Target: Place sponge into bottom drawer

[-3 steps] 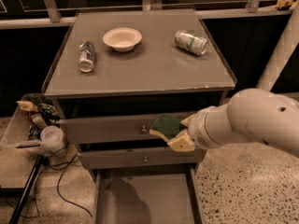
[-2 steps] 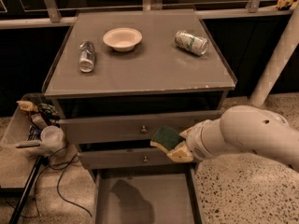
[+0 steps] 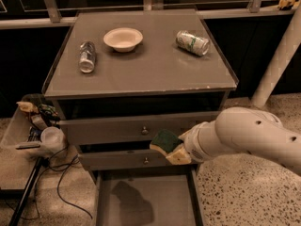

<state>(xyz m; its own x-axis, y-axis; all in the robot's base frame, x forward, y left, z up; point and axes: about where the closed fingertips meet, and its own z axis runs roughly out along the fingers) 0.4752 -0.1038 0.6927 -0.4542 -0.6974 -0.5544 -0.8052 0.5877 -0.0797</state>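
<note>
**Sponge Held Over the Open Drawer**

In the camera view, my gripper point(image 3: 174, 150) hangs in front of the middle drawer point(image 3: 117, 160), squeezing the sponge point(image 3: 163, 140) tight. The sponge is up in the air, green side up. The bottom drawer point(image 3: 164, 199) is pulled out, just below it. I think I am at the carrying step: the sponge is not in yet. Next I need to go down over the drawer floor, stay off its walls, then let go gently.
</note>
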